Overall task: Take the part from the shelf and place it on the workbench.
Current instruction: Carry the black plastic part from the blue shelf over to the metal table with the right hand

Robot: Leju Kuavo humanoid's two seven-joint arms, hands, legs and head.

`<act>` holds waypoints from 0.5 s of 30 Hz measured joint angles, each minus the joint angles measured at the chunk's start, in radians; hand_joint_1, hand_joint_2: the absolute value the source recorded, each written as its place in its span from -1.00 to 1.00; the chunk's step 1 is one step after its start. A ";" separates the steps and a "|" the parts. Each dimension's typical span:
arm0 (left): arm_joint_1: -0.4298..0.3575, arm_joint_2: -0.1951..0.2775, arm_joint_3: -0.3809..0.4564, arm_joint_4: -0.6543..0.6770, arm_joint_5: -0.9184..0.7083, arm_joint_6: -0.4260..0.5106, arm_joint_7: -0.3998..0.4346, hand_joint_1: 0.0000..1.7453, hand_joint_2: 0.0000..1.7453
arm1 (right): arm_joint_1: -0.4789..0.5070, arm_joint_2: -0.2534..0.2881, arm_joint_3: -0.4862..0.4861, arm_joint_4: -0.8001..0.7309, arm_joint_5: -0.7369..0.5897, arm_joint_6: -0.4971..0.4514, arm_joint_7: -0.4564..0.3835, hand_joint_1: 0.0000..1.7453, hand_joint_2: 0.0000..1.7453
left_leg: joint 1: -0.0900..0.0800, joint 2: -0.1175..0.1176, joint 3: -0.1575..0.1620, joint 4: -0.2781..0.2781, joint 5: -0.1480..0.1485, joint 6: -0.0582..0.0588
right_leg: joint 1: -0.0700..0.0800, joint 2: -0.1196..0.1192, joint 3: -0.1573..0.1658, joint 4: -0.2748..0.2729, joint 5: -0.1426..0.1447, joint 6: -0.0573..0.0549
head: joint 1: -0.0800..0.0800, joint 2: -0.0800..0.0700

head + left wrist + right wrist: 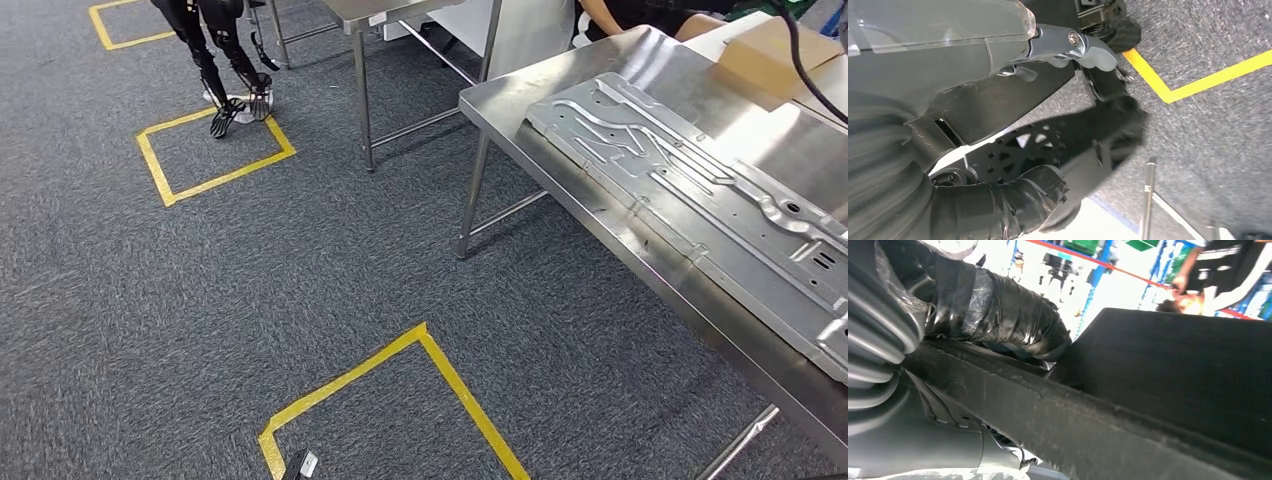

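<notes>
Probably workshop: steel workbench (520, 95), floor tape (470, 400)

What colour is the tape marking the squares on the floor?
Yellow, on dark grey carpet; the floor tape shows best in the head view.

The part (700, 190) lies on the workbench (560, 110), seemingly right of the floor square (400, 400).

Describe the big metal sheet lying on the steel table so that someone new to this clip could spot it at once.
Look in the head view at the long steel table that runs down the right side over the grey carpet. Flat on its top lies the metal sheet, stretching almost the table's whole visible length. Unlike the smooth tabletop and the brown cardboard box at the far end, it is pressed with raised ribs, channels and small holes.
</notes>
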 joint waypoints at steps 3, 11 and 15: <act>-0.002 0.000 -0.001 0.000 0.000 0.000 0.000 -1.00 1.00 | -0.002 -0.003 0.000 -0.006 -0.002 -0.002 0.001 1.00 1.00 | -0.009 0.034 0.006 -0.002 -0.006 -0.010 | 0.018 -0.026 0.039 -0.082 0.012 -0.021 | -0.001 0.000; -0.002 -0.001 -0.017 0.000 0.000 0.002 0.000 -1.00 1.00 | 0.019 -0.008 0.000 -0.012 -0.011 -0.016 0.003 1.00 1.00 | -0.002 -0.085 -0.113 0.264 -0.142 -0.034 | 0.002 0.078 0.045 -0.110 0.032 -0.049 | -0.002 0.000; -0.003 0.000 -0.024 0.000 0.000 0.002 0.002 -1.00 1.00 | 0.033 -0.007 0.000 -0.013 -0.015 -0.018 -0.002 1.00 1.00 | 0.005 -0.127 -0.053 0.109 -0.020 -0.029 | 0.001 0.143 0.043 -0.098 0.028 -0.042 | -0.001 0.000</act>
